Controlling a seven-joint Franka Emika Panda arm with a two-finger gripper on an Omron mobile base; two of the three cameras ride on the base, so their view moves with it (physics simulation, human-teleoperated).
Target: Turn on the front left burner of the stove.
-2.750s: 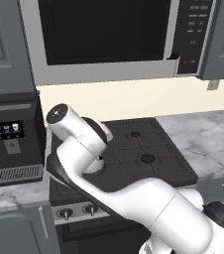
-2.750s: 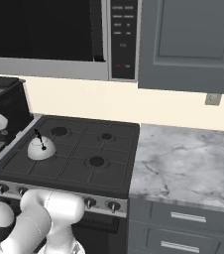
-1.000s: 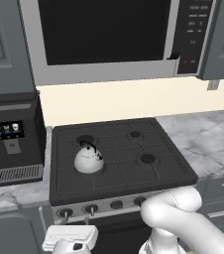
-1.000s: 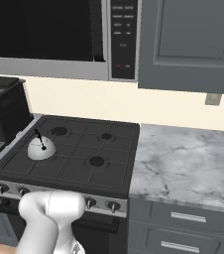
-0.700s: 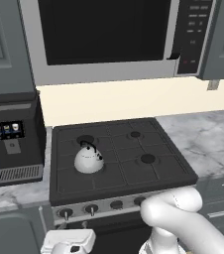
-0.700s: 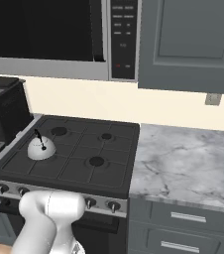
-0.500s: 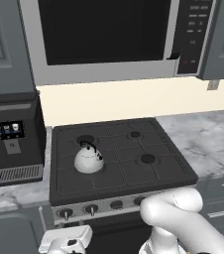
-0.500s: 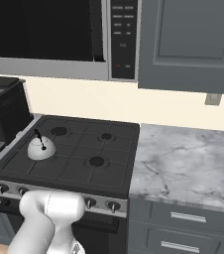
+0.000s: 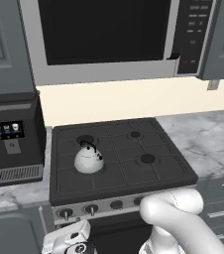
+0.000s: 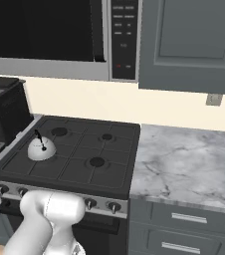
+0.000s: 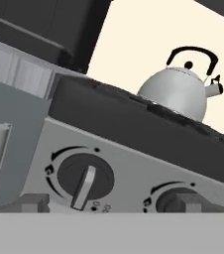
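The stove [image 9: 134, 171] is a dark four-burner range with a silver strip of black knobs. A white kettle [image 9: 88, 159] stands over the front left burner and hides its disc; only grate bars show around it. My gripper [image 9: 67, 242] hangs low in front of the strip's left end. In the hand view the gripper [image 11: 111, 206] is open, its fingertips [image 11: 32, 202] spread wide. Just ahead between them, slightly left, is the leftmost knob [image 11: 84, 178], untouched, its pointer angled down. A second knob [image 11: 176, 201] sits to its right and the kettle [image 11: 181, 89] above.
A black coffee machine [image 9: 15, 134] stands on the counter left of the stove. A large microwave [image 9: 109, 34] hangs above. Marble counter [image 10: 189, 159] with grey drawers [image 10: 184, 219] runs to the right. My white arm [image 9: 176, 218] bends in front of the oven.
The arm has swung down from over the cooktop, uncovering the kettle, to low in front of the knob strip. In the last second the hand only turned and shifted slightly.
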